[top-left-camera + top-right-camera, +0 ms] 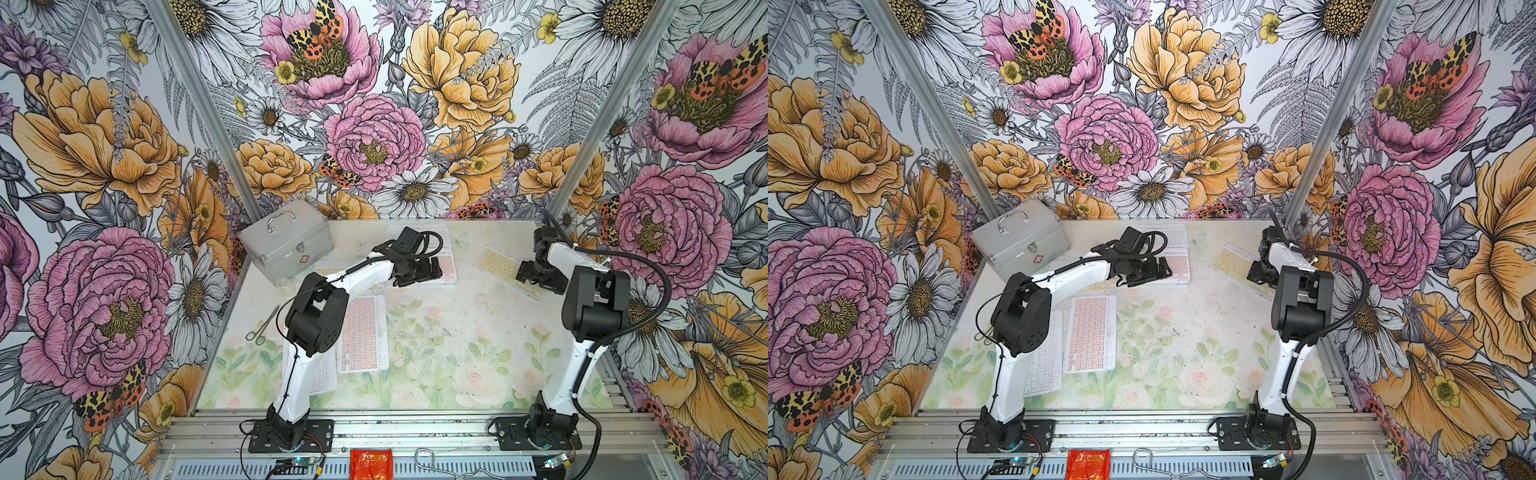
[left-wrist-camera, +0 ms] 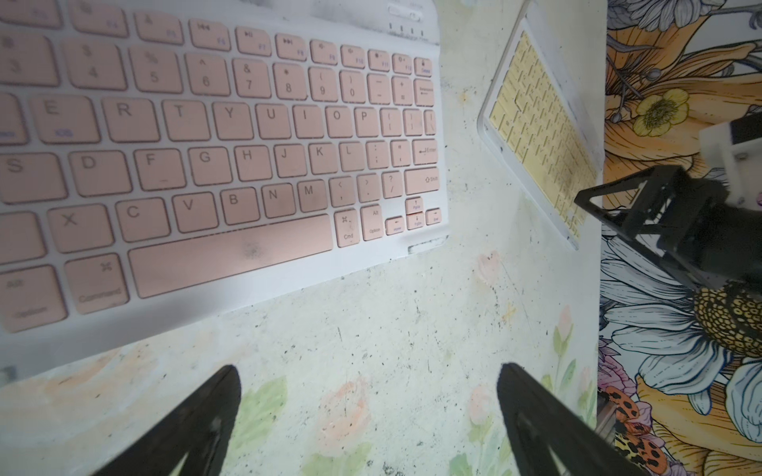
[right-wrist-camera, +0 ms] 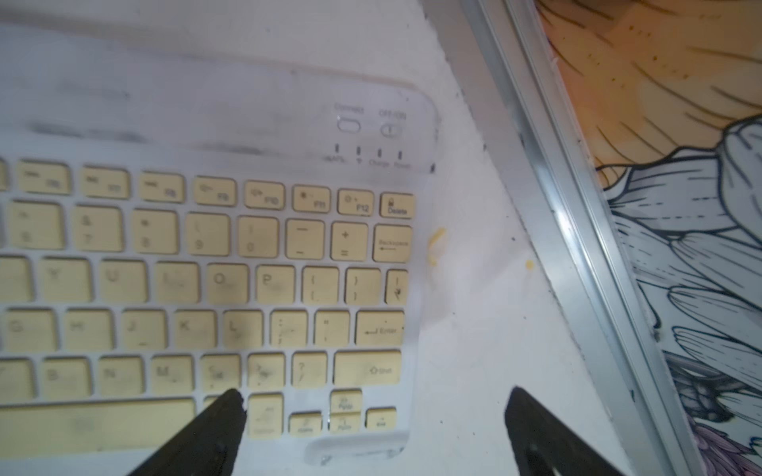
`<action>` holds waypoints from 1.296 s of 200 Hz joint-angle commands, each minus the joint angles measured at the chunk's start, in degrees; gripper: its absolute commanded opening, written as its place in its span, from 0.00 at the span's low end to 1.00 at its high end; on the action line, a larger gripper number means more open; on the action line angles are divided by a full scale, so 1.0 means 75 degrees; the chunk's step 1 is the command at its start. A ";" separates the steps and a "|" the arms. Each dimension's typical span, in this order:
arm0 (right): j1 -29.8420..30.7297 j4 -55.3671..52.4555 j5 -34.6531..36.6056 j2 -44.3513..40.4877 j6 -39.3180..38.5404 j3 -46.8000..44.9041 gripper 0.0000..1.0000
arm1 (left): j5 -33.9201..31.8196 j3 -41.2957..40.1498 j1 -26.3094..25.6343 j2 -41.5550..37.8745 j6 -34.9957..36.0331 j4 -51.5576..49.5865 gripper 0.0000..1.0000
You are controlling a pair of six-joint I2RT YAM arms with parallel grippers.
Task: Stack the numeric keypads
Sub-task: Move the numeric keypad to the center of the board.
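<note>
My left pincer [image 2: 369,379] hangs spread wide and empty over the bare table [image 1: 457,332], just off the spacebar edge of a pink keypad [image 2: 206,165] whose long axis runs across the table near the back. My right pincer [image 3: 373,395] gapes as wide and grips nothing. One fingertip [image 3: 224,416] sits over the bottom-row corner of a yellow keypad [image 3: 206,288] lying aslant near the right wall; whether it touches I cannot tell. In both top views I count six keypads, all flat on the table. A second pink keypad [image 1: 363,332] points lengthwise away from the arm bases. My left arm partly hides the white keypad [image 1: 326,376] beside it and a second yellow keypad [image 1: 1102,286]. Another white keypad [image 1: 436,233] lies just behind the first pink one. One silver case [image 1: 286,245] stands back left.
</note>
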 commanded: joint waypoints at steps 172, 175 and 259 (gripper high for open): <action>0.0920 -0.0732 -0.2389 0.3048 0.0078 0.3871 1.00 | 0.0156 -0.0277 0.0079 -0.0194 -0.0041 0.0193 0.99; 0.0940 -0.0660 -0.2370 0.2915 0.0078 0.3630 1.00 | 0.0153 -0.0294 0.0082 -0.0217 -0.0048 0.0199 0.99; 0.1363 0.1274 -0.2396 -0.1563 0.0526 -0.2056 1.00 | 0.0379 -0.0655 -0.0299 -0.0373 -0.0234 0.0723 0.99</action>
